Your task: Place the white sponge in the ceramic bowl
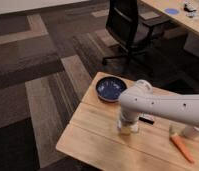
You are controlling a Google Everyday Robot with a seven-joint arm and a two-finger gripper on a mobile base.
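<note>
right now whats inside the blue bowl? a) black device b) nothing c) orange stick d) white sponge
b: the ceramic bowl shows only its bare blue inside, while the claw is down at the wooden table, in front of the bowl.

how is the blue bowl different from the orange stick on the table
The bowl is round, dark blue and glossy; the orange stick is long and thin. The bowl sits near the table's far left edge, the stick at the right. Both lie clear of the gripper, lowered between them.

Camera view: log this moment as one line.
gripper: low over table | white sponge: between gripper's fingers | ceramic bowl: empty | orange stick: right
</note>
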